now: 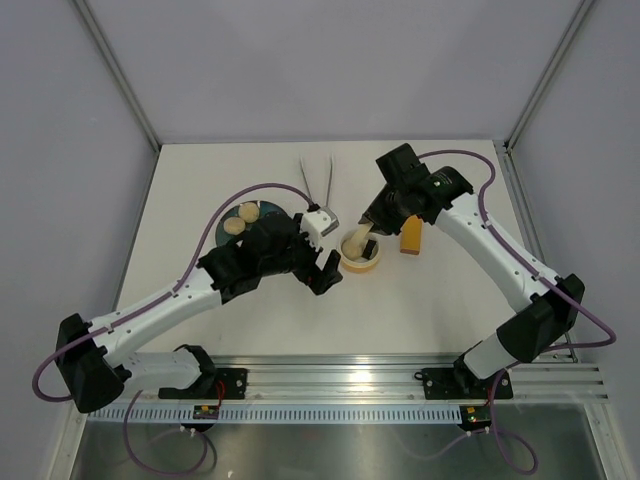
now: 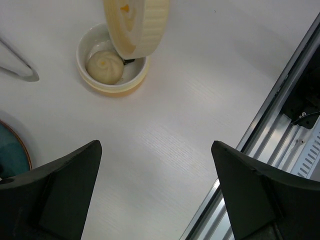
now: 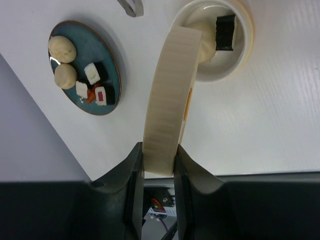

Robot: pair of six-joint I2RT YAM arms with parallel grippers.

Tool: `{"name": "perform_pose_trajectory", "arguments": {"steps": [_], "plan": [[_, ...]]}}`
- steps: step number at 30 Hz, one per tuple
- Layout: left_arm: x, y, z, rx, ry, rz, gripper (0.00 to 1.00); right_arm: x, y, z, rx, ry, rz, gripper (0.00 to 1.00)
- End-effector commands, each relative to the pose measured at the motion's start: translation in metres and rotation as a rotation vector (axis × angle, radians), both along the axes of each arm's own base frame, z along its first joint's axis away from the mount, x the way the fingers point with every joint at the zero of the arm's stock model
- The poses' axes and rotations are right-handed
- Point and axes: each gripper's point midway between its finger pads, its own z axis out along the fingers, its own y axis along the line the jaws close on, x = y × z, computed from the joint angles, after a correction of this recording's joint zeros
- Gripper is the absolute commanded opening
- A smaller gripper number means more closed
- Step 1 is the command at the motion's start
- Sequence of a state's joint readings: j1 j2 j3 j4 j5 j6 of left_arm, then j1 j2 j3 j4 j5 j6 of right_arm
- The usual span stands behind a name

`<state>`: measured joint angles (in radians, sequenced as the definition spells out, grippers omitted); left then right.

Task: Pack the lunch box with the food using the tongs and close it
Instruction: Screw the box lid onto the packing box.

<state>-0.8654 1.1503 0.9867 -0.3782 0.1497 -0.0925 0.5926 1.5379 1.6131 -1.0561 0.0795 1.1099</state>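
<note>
The cream lunch box tub (image 1: 360,262) sits mid-table with one pale bun (image 2: 104,66) and a dark piece (image 3: 225,32) inside. My right gripper (image 3: 159,151) is shut on the matching lid (image 3: 169,100). It holds the lid on edge, tilted just above the tub's rim (image 3: 247,35). Two more buns (image 3: 62,47) lie on the dark plate (image 3: 107,60), beside small sushi-like pieces. The silvery tongs (image 1: 318,180) lie on the table behind the tub, with no gripper touching them. My left gripper (image 2: 155,147) hovers open, with nothing between its fingers, near the tub's left side (image 1: 318,265).
An orange block (image 1: 410,238) lies just right of the tub, under the right arm. The plate (image 1: 245,215) is partly hidden by the left arm. A metal rail (image 2: 280,100) runs along the table's near edge.
</note>
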Motion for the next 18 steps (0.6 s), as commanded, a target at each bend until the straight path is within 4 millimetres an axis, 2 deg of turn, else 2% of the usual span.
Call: {"name": "perform_pose_trajectory", "arguments": {"steps": [1, 9, 11, 13, 14, 15, 18], "plan": [[0.004, -0.03, 0.042, -0.104, -0.133, -0.101, 0.95, -0.009, 0.005, 0.008, 0.07, 0.062, 0.001, 0.0], [0.021, -0.055, 0.054, -0.143, -0.194, -0.096, 0.86, -0.009, 0.011, 0.011, 0.15, 0.072, 0.005, 0.0], [0.027, -0.06, 0.05, -0.142, -0.185, -0.085, 0.84, -0.008, 0.013, 0.013, 0.158, 0.067, 0.009, 0.0], [0.036, -0.064, 0.055, -0.145, -0.205, -0.062, 0.83, -0.008, 0.014, 0.014, 0.164, 0.065, 0.012, 0.0], [0.039, -0.067, 0.05, -0.131, -0.202, -0.06, 0.82, -0.008, 0.014, 0.015, 0.165, 0.066, 0.011, 0.0], [0.041, -0.07, 0.055, -0.137, -0.208, -0.06, 0.81, -0.008, 0.014, 0.015, 0.171, 0.07, 0.009, 0.0], [0.047, -0.075, 0.053, -0.124, -0.207, -0.05, 0.74, -0.009, 0.014, 0.016, 0.177, 0.07, 0.003, 0.0]]}}
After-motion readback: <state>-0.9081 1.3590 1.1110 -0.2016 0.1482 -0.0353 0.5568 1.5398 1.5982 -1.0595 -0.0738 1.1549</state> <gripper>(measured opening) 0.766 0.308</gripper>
